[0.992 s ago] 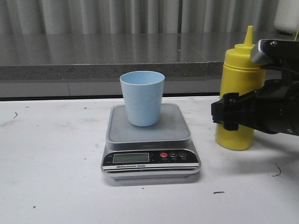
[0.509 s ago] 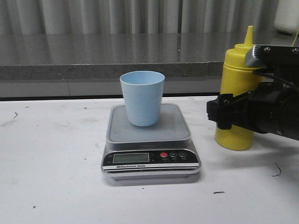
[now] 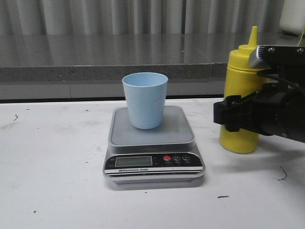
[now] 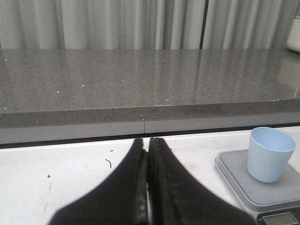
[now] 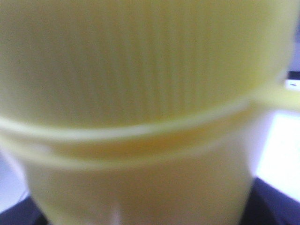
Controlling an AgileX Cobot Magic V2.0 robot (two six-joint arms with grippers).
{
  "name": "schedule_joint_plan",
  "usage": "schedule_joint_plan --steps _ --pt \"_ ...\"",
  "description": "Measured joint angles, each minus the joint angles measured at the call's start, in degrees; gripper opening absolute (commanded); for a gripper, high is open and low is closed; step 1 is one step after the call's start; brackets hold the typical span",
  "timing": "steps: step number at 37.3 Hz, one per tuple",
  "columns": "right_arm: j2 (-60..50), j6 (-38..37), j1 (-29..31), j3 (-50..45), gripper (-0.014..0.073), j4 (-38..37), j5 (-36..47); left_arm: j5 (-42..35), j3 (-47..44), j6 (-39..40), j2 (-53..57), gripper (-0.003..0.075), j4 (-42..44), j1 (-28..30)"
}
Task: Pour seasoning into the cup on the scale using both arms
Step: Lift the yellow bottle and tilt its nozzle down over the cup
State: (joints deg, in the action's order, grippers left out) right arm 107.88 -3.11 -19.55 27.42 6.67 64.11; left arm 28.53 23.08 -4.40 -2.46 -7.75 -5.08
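Observation:
The pale blue cup [image 3: 145, 100] stands upright on the silver-grey scale [image 3: 178, 132] at the table's middle. The yellow seasoning bottle [image 3: 242, 71] stands upright on the table to the right of the scale. My right gripper [image 3: 228, 117] reaches in from the right at the bottle's mid-height, with its fingers on either side of the body. The bottle [image 5: 140, 93] fills the right wrist view, blurred; I cannot tell whether the fingers press on it. My left gripper [image 4: 147, 139] is shut and empty, high over the table left of the cup [image 4: 271, 153] and scale [image 4: 232, 168].
A grey stone ledge [image 3: 95, 52] runs along the back of the white table [image 3: 52, 157], with a curtain behind it. A white object [image 3: 293, 16] stands at the far right on the ledge.
My right gripper edged left along the bottle, then slightly back to the right. The bottle, cup and scale have not moved.

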Motion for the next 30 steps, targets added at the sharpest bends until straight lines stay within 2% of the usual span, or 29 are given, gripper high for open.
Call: schedule_joint_plan --steps 7,13,22,30 --pt "-3.05 10.59 0.0 3.41 0.0116 0.0 -2.36 0.0 0.0 0.0 0.0 -0.002 0.0 0.0" --pt "-5.94 23.29 0.0 8.41 0.0116 0.0 -7.91 0.0 0.0 0.0 0.0 -0.002 0.0 0.0" --pt "-7.05 49.62 0.0 17.11 0.0116 0.1 -17.8 0.0 0.0 0.0 0.0 -0.002 0.0 0.0" --pt "-7.05 73.06 0.0 22.36 0.0116 0.22 -19.75 0.0 0.0 0.0 0.0 -0.002 0.0 0.0"
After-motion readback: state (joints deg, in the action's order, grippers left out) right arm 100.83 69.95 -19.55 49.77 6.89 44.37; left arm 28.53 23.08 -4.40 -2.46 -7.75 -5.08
